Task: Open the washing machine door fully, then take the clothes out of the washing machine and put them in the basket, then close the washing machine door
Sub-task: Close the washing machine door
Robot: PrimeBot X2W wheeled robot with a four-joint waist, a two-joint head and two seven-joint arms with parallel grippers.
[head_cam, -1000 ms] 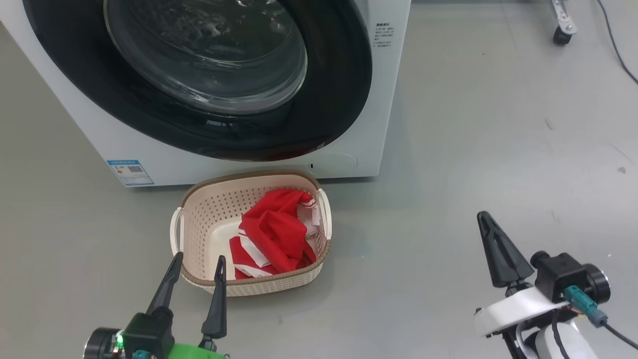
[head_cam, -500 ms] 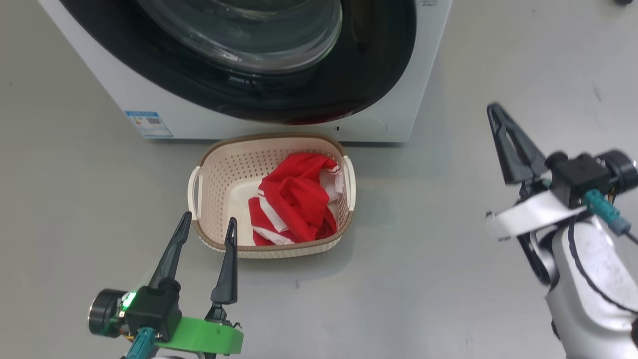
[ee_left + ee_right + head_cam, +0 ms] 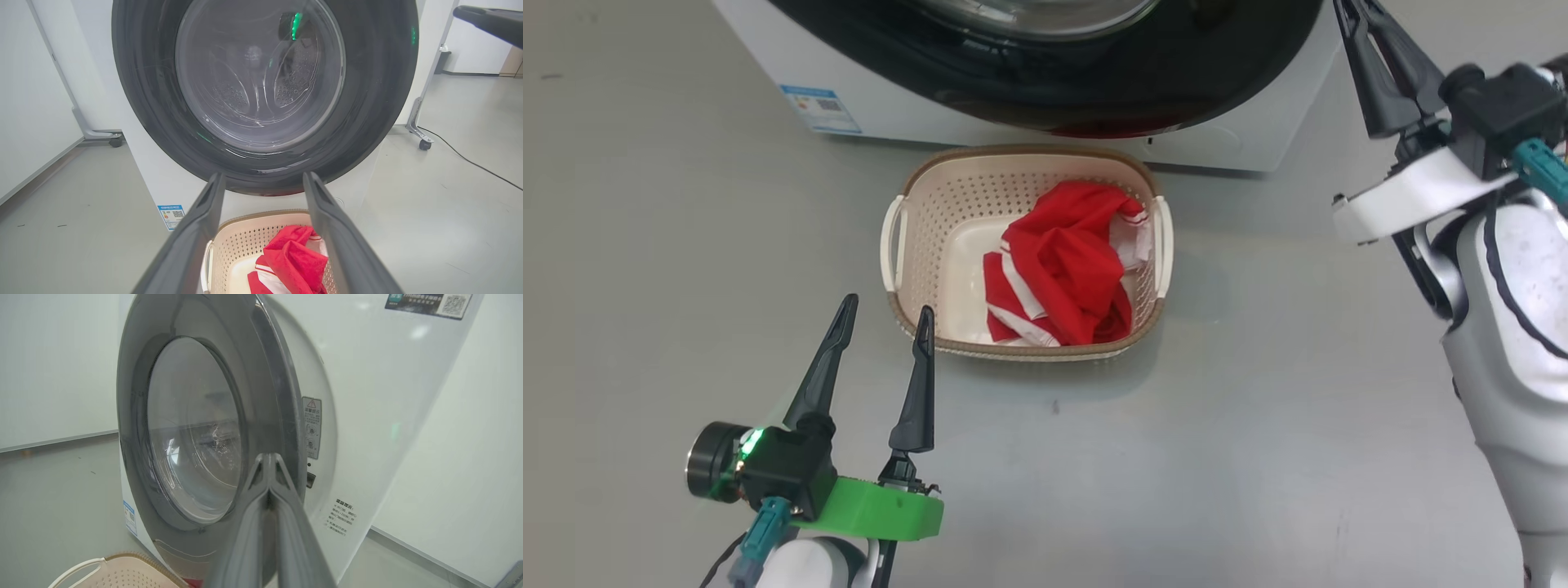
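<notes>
Jaws of the left gripper (image 3: 887, 305) stand spread and empty, close to the near-left corner of the basket (image 3: 947, 189); those of the right gripper (image 3: 1347, 12) are pressed together, held high at the right of the washing machine door (image 3: 1176, 90). Head view: the clothes (image 3: 1062, 269) lie in the basket's right half, on the floor (image 3: 1258, 408) just before the washing machine (image 3: 768, 49). Left wrist view adds the perforated drum (image 3: 294, 81) seen through the door's glass. Right wrist view adds the door's right edge, a warning label (image 3: 311, 426) beside it, and the basket's rim.

The left gripper (image 3: 887, 304) has long dark jaws, a green bracket (image 3: 882, 510) and a teal plug (image 3: 768, 523); the right gripper (image 3: 269, 457) has a white bracket (image 3: 1413, 196) and a pale forearm (image 3: 1519, 327).
</notes>
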